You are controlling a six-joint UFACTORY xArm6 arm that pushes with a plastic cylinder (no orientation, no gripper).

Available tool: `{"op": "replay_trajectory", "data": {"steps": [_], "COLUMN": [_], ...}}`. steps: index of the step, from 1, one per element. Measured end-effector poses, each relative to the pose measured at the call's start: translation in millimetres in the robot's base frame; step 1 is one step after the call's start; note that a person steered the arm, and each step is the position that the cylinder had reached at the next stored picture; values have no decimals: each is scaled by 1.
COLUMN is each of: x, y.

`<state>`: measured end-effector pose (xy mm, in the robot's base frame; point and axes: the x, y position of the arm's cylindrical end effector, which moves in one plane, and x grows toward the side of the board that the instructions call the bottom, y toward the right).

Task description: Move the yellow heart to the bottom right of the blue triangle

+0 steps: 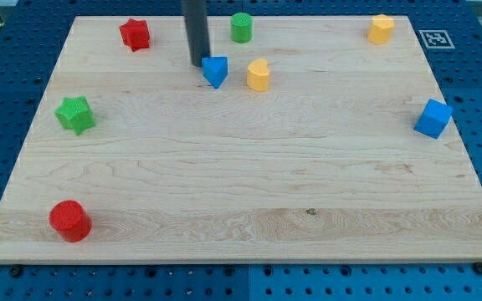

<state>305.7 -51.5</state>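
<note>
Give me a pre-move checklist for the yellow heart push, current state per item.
1. My tip visible: ok, just left of the blue triangle.
2. Yellow heart located: ok, right of the triangle, roughly level with it.
3. Heart already at the triangle's bottom right: not ok.
4. Tip placed to push the heart: not ok, the triangle lies between them.
5. Tip touching the triangle: cannot tell, they look very close.
6. Board below and right of the triangle free of blocks: ok.
</note>
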Motion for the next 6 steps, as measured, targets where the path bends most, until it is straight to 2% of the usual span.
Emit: {"op": "replay_trajectory", "data": {"steps": [2,3,6], "x": [7,23,33], "y": [73,89,109]}}
